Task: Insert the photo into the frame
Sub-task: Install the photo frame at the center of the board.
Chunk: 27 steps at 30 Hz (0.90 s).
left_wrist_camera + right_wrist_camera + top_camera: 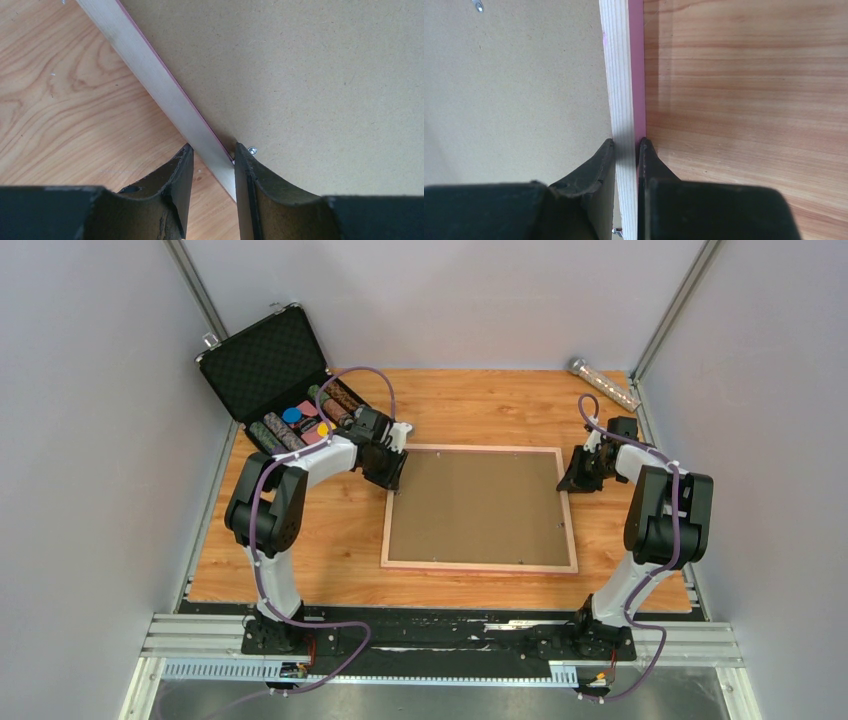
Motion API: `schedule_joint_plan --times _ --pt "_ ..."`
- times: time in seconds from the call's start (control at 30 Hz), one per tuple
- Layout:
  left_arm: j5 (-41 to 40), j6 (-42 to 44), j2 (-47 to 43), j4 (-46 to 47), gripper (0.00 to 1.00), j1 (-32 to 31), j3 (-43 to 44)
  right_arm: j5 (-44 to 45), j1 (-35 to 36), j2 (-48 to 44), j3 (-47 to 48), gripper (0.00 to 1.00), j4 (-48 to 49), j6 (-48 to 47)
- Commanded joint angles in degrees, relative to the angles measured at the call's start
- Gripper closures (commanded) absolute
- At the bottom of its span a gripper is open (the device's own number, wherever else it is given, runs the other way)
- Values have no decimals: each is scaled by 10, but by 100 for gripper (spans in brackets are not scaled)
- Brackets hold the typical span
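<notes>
You have the frame lying back-up in the middle of the desk, with a brown backing board filling the space inside its rails. Your left hand is closed partway across the left rail near the far corner, a finger against each side, next to a small metal clip. Your right hand is pinched narrow on the right rail near its far corner, one finger on the board side and one on the pink side.
</notes>
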Motion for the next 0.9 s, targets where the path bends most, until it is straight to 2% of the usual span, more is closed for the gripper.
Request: schedule_joint_plan --times 0.0,0.47,0.87 --pt "-15 31 1 -104 58 -4 -28 24 -8 29 0 100 16 10" --pt "-15 21 11 -97 53 -4 -18 23 -9 31 1 100 15 10" --pt "-18 35 6 -100 54 -4 -22 23 -9 33 2 100 16 10"
